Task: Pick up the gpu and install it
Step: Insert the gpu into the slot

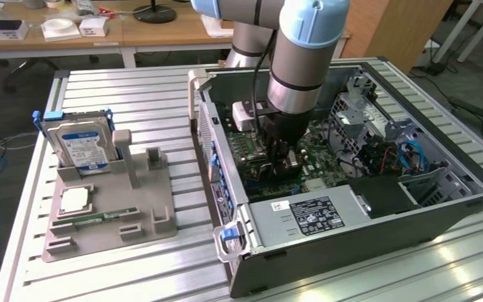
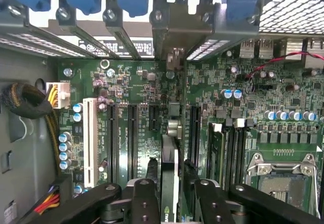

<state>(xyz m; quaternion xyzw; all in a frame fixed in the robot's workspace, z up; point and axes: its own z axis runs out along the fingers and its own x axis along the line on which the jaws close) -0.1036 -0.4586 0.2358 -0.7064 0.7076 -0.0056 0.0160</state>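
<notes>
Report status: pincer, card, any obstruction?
Pincer clamped on card, low inside the computer case. Card edge-on over motherboard slots. Nothing seen blocking.

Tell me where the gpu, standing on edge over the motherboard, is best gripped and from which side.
Grip the gpu at its free long edge, across the two flat faces, coming from the open side of the case. It stands on edge, thin, its other long edge toward the motherboard; the gripper straddles it so.

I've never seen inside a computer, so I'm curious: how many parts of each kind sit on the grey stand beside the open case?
Hard drive: 1
Square chip: 1
Memory strip: 1
Total: 3
</notes>
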